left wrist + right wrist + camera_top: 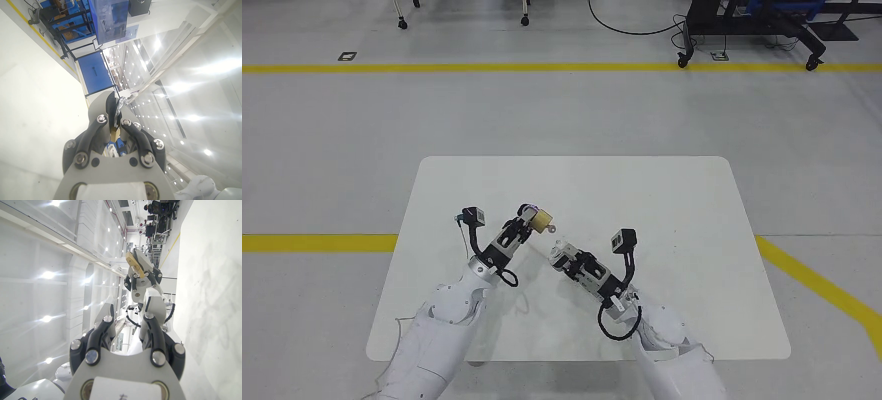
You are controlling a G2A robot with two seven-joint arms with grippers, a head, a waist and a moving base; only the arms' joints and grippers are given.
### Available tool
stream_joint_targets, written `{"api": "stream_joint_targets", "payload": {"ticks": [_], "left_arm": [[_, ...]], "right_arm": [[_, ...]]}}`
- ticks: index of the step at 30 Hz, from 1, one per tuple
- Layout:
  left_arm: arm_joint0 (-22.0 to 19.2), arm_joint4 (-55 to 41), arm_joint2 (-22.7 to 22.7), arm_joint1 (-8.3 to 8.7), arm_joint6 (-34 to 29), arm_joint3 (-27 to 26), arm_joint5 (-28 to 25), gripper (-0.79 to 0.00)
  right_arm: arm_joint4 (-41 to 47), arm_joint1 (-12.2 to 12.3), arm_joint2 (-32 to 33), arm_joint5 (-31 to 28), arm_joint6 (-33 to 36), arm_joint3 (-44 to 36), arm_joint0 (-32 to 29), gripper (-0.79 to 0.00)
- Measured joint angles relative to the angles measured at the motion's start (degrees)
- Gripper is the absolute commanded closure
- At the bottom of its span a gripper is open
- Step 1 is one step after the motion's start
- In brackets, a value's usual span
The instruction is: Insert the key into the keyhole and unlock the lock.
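A brass padlock (540, 220) is held above the white table (672, 200), a little left of its middle, with my left gripper (528, 224) shut on it. In the left wrist view the silver shackle (119, 105) and the brass body (115, 133) sit between the gripper's (116, 108) fingers. The right wrist view shows the padlock (132, 262) farther off. A small silvery piece (135, 269) sits at its keyhole face; I cannot tell if it is the key. My right gripper (560, 254) stands open a short way from the lock, with nothing between its fingers (110, 313).
The table's far and right parts are bare white surface. Yellow floor lines (542, 68) run behind the table and at both its sides. Carts and a dark frame (762, 25) stand far back on the floor.
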Motion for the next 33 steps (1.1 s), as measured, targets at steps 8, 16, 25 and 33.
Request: {"api": "stream_joint_targets", "payload": {"ticks": [8, 16, 25, 33], "left_arm": [[-0.6, 0.8, 0.5, -0.04, -1.3, 0.4, -0.5, 0.000], [-1.0, 1.4, 1.1, -0.17, -1.8, 0.1, -0.4, 0.000], [-0.9, 1.5, 1.1, -0.15, -2.1, -0.4, -0.6, 0.000], [-0.6, 1.8, 1.1, -0.10, -2.1, -0.3, -0.8, 0.000]], "right_arm": [[2.9, 0.0, -0.3, 0.7, 0.5, 2.1, 1.9, -0.280], [4.0, 0.1, -0.4, 1.1, 0.8, 3.1, 2.9, -0.139], [4.4, 0.3, -0.6, 1.4, 0.5, 3.3, 3.0, -0.015], [4.6, 0.6, -0.5, 0.4, 1.7, 2.6, 2.5, -0.231]]}}
